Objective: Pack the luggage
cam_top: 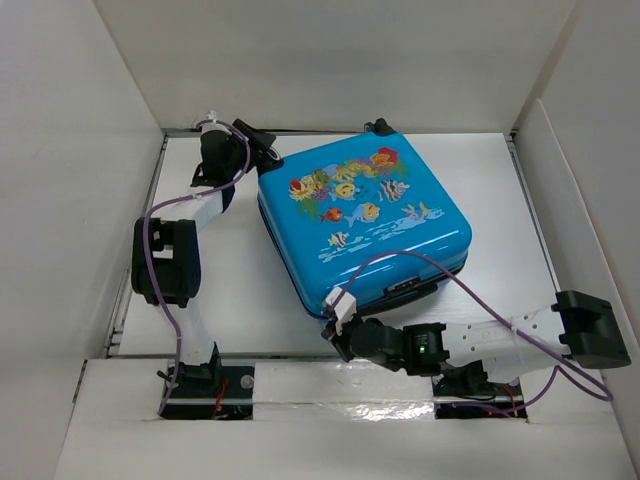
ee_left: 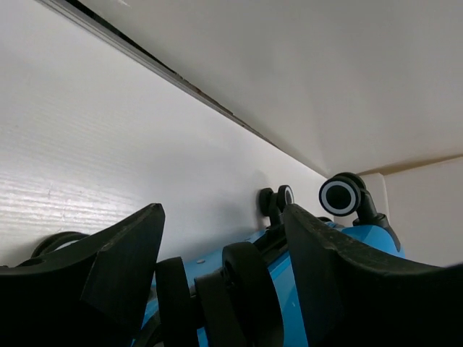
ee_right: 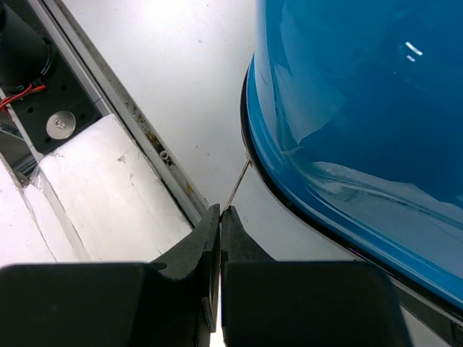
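The luggage (cam_top: pixel 365 220) is a bright-blue hard-shell case with a fish print. It lies flat and closed in the middle of the table. My left gripper (cam_top: pixel 265 148) is at its far left corner. In the left wrist view it (ee_left: pixel 223 213) is open, its fingers either side of a black wheel (ee_left: pixel 249 289) without touching it. My right gripper (cam_top: pixel 335 318) is at the near corner of the luggage. In the right wrist view it (ee_right: pixel 219 210) is shut on a thin metal zipper pull (ee_right: pixel 239 181) that runs up to the black zipper seam of the blue shell (ee_right: pixel 347 108).
White walls enclose the table on the left, back and right. Two more wheels (ee_left: pixel 340 195) stick out toward the back wall. A metal rail (ee_right: pixel 137 123) marks the table's near edge. The right arm's purple cable (cam_top: pixel 440 265) drapes over the luggage's near side.
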Controlling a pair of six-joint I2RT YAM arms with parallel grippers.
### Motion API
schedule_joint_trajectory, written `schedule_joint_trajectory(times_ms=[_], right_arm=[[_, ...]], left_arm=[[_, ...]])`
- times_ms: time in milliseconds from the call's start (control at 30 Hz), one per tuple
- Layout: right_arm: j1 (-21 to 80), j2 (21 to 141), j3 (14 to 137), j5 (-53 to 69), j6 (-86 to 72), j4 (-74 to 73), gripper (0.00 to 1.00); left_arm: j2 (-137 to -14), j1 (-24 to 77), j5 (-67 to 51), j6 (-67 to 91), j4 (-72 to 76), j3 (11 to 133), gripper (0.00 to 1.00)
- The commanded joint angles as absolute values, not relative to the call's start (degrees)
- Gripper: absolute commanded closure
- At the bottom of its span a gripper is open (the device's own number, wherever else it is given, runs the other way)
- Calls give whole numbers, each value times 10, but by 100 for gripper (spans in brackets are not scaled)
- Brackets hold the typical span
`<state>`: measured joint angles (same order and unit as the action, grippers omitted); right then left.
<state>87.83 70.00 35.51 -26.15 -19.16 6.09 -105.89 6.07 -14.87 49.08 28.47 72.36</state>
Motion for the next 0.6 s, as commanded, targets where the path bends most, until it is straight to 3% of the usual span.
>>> schedule_joint_trajectory(times_ms=[0, 33, 133, 167, 300, 567], right_arm=[[899, 697, 355, -200, -206, 124, 100], [899, 692, 352, -201, -207, 123, 100], [887, 677, 339, -207, -212, 114, 100], [878, 661, 333, -207, -215, 114, 100], [826, 602, 297, -190, -214, 116, 100], [681, 479, 275, -118, -161, 92, 100]], left_arm=[[-1065, 80, -171, 505, 322, 745, 37], [-1069, 80, -177, 511, 332, 740, 40], [-1069, 85, -184, 530, 369, 721, 71], [-1068, 80, -188, 530, 378, 717, 97], [-1029, 49, -208, 541, 526, 602, 100], [-811, -4, -82, 547, 630, 289, 100]])
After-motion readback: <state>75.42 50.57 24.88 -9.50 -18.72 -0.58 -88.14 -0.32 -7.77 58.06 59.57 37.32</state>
